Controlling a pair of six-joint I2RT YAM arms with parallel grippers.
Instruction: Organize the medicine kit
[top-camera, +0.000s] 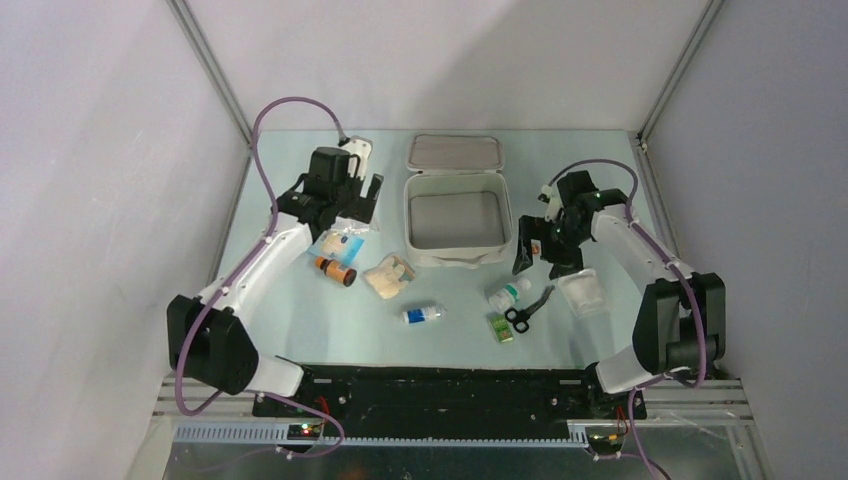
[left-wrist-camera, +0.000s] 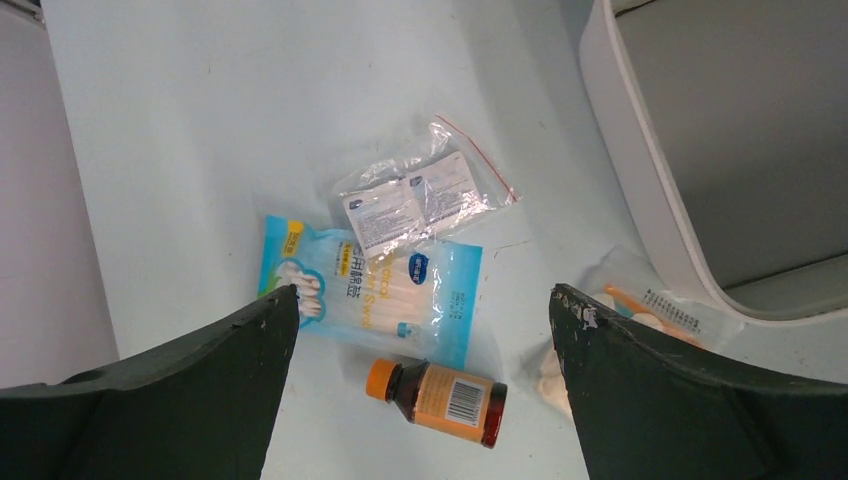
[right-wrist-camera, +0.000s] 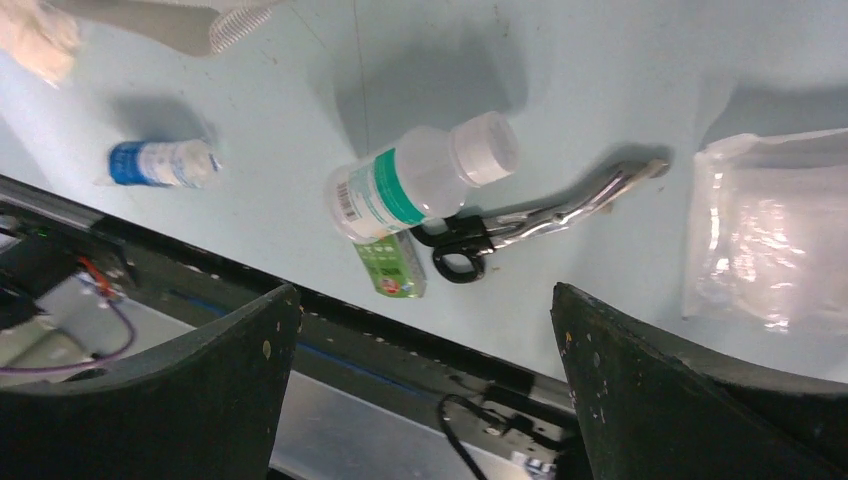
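The medicine kit (top-camera: 408, 212) sits open toward the far side of the table, its lid laid back away from the arms and the grey lining showing; it lies between the arms, to the right of the left gripper (top-camera: 362, 205) and to the left of the right gripper (top-camera: 545, 258), both near it; the left gripper, fingers spread wide and holding nothing, hangs over a swab pack (left-wrist-camera: 370, 290) with a brown bottle (left-wrist-camera: 440, 392) just beside it; the right gripper, likewise spread and empty, hangs above a white bottle (right-wrist-camera: 420, 185) touching the scissors (right-wrist-camera: 530, 222); the bottle's long axis runs from finger to finger, so the wrist probably needs turning before a pinch
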